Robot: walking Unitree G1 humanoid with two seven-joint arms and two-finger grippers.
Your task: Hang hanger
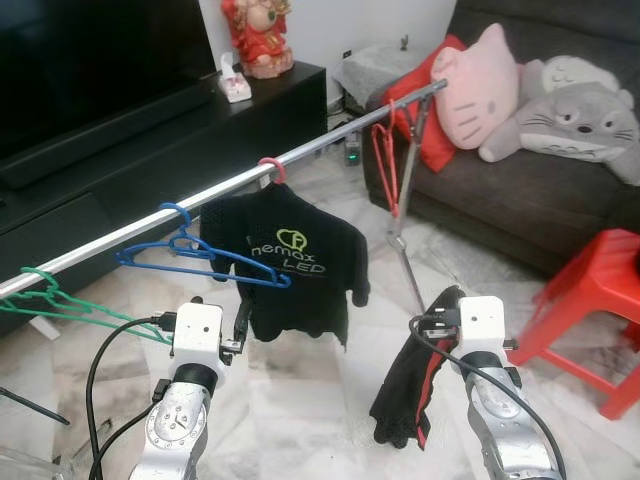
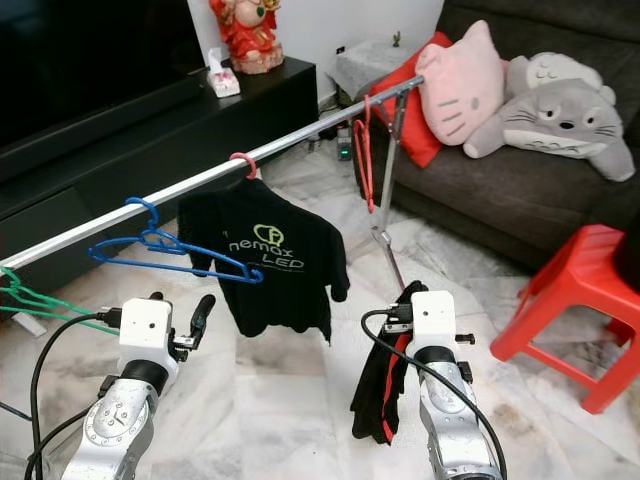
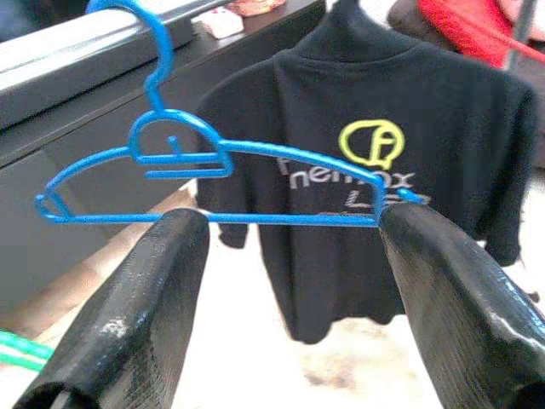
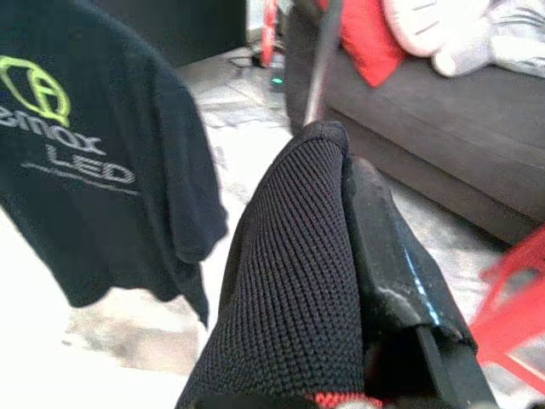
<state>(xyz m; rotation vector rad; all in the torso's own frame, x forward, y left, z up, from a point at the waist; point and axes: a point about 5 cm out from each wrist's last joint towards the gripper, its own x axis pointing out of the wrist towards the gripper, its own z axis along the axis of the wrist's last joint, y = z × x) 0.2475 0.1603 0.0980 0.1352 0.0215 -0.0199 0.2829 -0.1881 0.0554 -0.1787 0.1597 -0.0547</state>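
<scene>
- Right gripper at 5 o'clock is clamped on a black garment, not hung yet.
- Left gripper gapes open, framing the blue hanger hooked on the rail, 9 o'clock.
- So, early stage I'd say.

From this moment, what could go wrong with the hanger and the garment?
1. The left gripper is open at the blue hanger; a nudge might unhook it from the rail.
2. The black garment hangs loose from the right gripper and might slip or drag.
3. The black T-shirt hangs close and may snag.
</scene>
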